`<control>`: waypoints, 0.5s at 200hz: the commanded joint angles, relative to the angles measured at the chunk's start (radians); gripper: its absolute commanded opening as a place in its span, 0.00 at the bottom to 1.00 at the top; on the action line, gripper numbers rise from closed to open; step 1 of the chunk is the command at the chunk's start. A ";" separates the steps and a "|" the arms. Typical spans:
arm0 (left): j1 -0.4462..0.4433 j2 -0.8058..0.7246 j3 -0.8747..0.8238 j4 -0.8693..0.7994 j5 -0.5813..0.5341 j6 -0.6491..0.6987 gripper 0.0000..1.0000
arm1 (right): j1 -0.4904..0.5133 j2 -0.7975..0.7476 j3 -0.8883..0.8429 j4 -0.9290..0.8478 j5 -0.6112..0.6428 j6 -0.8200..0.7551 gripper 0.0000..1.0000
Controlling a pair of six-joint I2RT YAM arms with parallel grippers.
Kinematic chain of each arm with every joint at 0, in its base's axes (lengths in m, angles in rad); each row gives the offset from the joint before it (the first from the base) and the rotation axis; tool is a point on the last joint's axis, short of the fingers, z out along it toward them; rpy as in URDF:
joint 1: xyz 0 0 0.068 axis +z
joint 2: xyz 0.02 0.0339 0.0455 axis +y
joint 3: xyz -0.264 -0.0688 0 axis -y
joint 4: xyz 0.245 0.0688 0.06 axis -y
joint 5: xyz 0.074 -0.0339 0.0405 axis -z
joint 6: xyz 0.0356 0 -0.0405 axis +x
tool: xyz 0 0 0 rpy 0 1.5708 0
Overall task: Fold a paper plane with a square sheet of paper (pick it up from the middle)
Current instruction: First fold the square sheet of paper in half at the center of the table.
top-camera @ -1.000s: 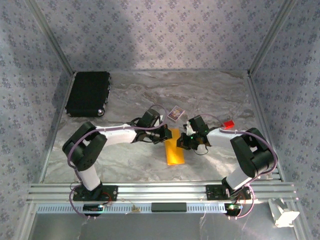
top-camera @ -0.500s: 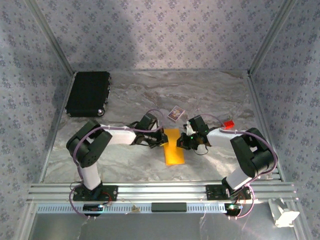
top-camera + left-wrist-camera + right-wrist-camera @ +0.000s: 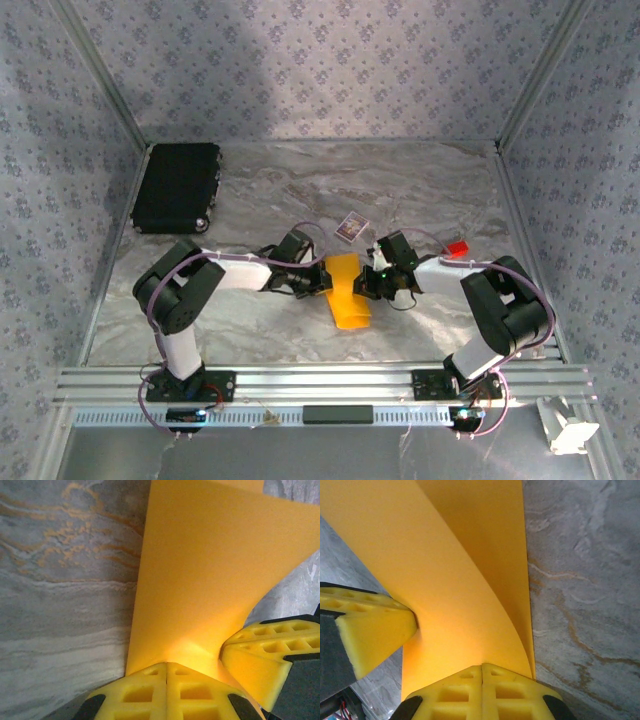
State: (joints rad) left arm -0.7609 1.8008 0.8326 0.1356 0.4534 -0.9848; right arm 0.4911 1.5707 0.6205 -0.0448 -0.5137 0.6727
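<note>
Marble tabletop (image 3: 260, 190); orange paper sheet (image 3: 348, 295) bowed between left jaws, right jaws, both pinching it.

On the table (image 3: 250, 330), approx ctr: paper sheet (image 3: 347, 297), long side running near-to-far, btwn the two grippers. The left gripper (image 3: 322, 281) is at its left edge and the right gripper (image 3: 368, 286) at its right edge, both pinched onto it, facing each other across the sheet. A card (image 3: 349, 227) lies just behind the sheet's far end, not touching. A small block (image 3: 457, 248) lies further right, behind the right forearm, nr the right wall. A case (image 3: 177, 186) sits in the far-left corner, well apart from the rest. Arm bases at near edge, L & R of ctr.
</note>
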 commanded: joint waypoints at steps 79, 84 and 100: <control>0.023 0.066 0.031 0.024 -0.028 0.028 0.00 | -0.003 0.026 -0.059 -0.108 0.105 0.008 0.00; 0.024 0.069 0.029 0.023 -0.030 0.028 0.00 | -0.002 0.025 -0.058 -0.107 0.104 0.008 0.00; 0.023 0.072 0.026 0.027 -0.028 0.025 0.00 | -0.003 0.023 -0.063 -0.107 0.105 0.007 0.00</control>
State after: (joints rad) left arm -0.7372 1.8496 0.8791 0.1654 0.4496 -0.9619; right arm 0.4911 1.5646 0.6102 -0.0334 -0.5129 0.6727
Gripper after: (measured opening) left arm 0.044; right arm 0.052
